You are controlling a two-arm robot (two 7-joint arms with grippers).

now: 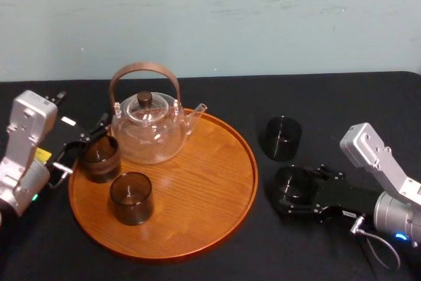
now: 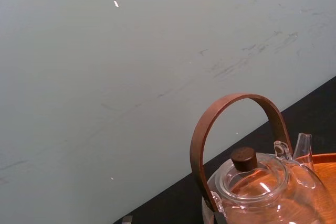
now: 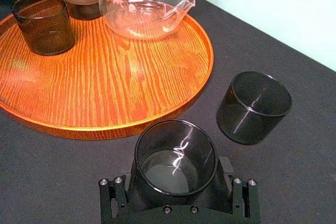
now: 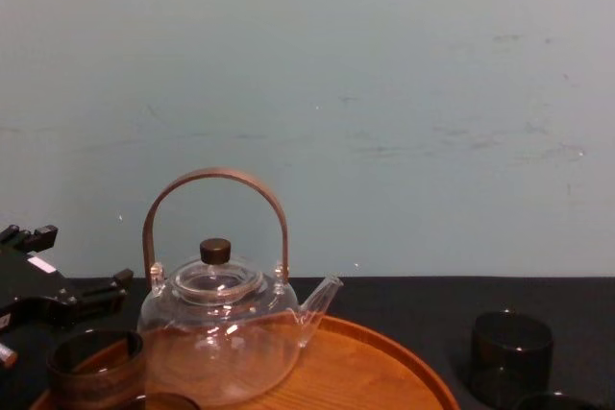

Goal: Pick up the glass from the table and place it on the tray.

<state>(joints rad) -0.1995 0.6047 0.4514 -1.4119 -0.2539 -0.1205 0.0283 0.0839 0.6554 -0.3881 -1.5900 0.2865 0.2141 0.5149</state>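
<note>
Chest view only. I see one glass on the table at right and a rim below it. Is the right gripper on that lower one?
Observer: Yes. The right gripper is open around the glass, just off the tray.
Operator: Anything on the tray already?
Observer: Two like it: a front glass and a rear glass beside the teapot.
Operator: Left arm?
Observer: The left gripper is at the tray's left edge, next to the rear glass.

Four dark glasses (image 1: 131,197) (image 1: 100,157) (image 1: 281,137) (image 1: 294,187), one clear teapot (image 1: 150,131), one round wooden tray (image 1: 217,182).
</note>
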